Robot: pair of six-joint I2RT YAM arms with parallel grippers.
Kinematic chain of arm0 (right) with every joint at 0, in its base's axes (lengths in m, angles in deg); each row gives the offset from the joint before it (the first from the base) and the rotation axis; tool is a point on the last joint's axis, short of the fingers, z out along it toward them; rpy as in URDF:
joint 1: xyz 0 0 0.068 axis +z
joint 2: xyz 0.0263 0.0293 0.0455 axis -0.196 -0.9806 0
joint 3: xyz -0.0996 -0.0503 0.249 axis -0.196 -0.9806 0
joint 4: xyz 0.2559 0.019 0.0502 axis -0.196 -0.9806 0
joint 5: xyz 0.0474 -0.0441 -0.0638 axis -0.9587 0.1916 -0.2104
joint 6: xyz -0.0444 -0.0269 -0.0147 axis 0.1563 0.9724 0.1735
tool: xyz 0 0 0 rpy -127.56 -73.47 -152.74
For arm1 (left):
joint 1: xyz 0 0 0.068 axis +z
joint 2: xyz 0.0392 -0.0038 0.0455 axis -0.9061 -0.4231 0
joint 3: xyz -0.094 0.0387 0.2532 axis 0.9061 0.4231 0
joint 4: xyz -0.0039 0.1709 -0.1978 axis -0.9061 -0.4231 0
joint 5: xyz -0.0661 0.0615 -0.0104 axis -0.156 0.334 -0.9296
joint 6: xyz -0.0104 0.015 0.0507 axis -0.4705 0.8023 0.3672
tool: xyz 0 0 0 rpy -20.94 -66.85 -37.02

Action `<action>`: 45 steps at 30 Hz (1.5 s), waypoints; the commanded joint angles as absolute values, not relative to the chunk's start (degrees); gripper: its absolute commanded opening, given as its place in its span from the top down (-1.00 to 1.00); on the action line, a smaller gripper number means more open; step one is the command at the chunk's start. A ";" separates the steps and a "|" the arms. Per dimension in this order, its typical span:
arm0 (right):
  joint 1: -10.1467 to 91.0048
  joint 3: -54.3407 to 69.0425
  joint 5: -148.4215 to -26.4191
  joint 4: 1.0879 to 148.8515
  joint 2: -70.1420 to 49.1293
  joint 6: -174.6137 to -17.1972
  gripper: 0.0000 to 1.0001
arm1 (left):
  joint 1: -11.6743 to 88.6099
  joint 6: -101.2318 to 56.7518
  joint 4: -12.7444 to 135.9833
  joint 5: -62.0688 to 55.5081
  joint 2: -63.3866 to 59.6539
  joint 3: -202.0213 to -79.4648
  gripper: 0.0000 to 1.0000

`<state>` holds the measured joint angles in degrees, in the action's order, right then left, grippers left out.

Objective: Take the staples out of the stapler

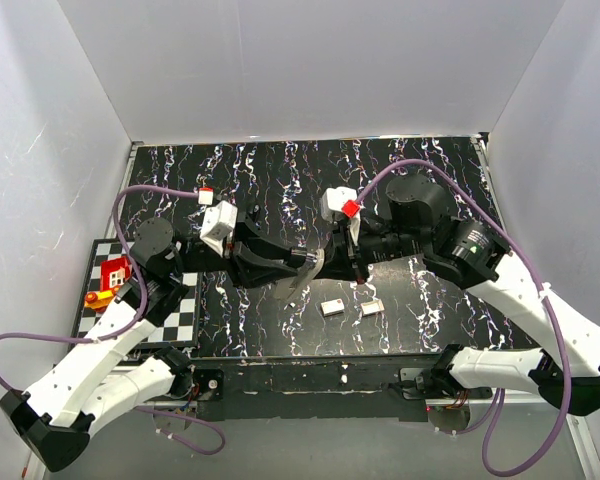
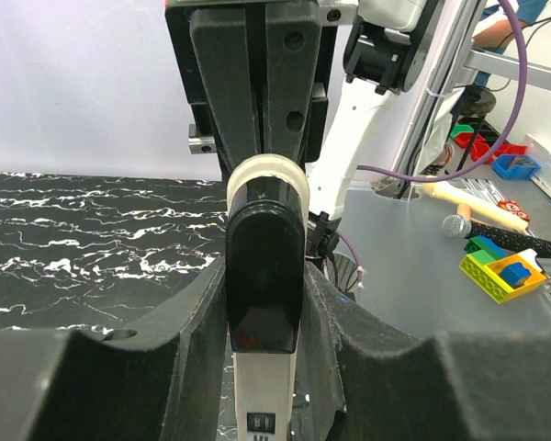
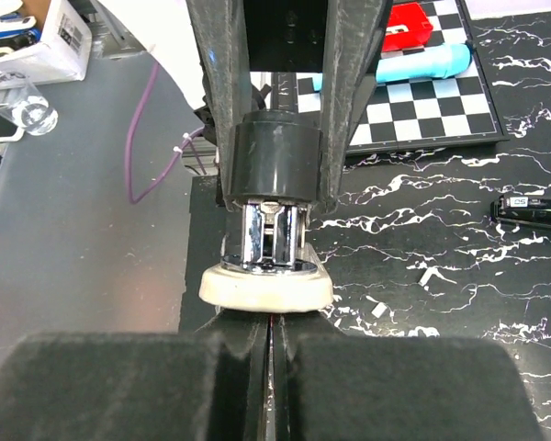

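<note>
The left gripper is clamped around a slim dark grey-black stapler, held above the black marbled table. Just beyond its fingertips, the stapler's cream end cap meets the right gripper. That gripper's fingers are pressed together, and whether they pinch anything is unclear. Beneath the right gripper, toward the arm bases, lie two small pale rectangular blocks. To the left of the left gripper sits a checkerboard.

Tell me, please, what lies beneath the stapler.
The left hand holds the stapler over the marbled table. Two small pale blocks lie toward its near edge. The patch straight below is hidden by stapler and hands.
</note>
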<state>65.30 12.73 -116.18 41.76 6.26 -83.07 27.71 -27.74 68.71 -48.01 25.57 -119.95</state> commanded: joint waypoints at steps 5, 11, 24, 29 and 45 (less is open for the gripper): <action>65.71 22.32 -123.02 45.07 1.76 -80.66 0.97 | 25.95 -27.54 68.74 -53.29 21.08 -122.54 1.00; 66.58 26.02 -125.22 43.58 -3.16 -79.78 0.97 | 22.78 -26.83 68.66 -53.64 16.94 -125.26 1.00; 67.02 32.35 -125.49 37.60 -7.65 -75.29 0.97 | 18.21 -23.50 65.15 -54.35 11.31 -130.01 1.00; 66.94 34.81 -125.39 36.81 -9.49 -75.55 0.97 | 17.07 -20.86 60.84 -52.50 10.17 -131.06 1.00; 66.94 24.98 -116.88 38.91 -1.24 -75.82 0.97 | 16.10 -15.14 54.94 -42.66 15.09 -130.54 1.00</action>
<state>65.37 27.88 -120.18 16.72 -1.39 -76.86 18.95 -17.23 54.30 -48.65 16.81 -130.57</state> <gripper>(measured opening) 0.021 0.314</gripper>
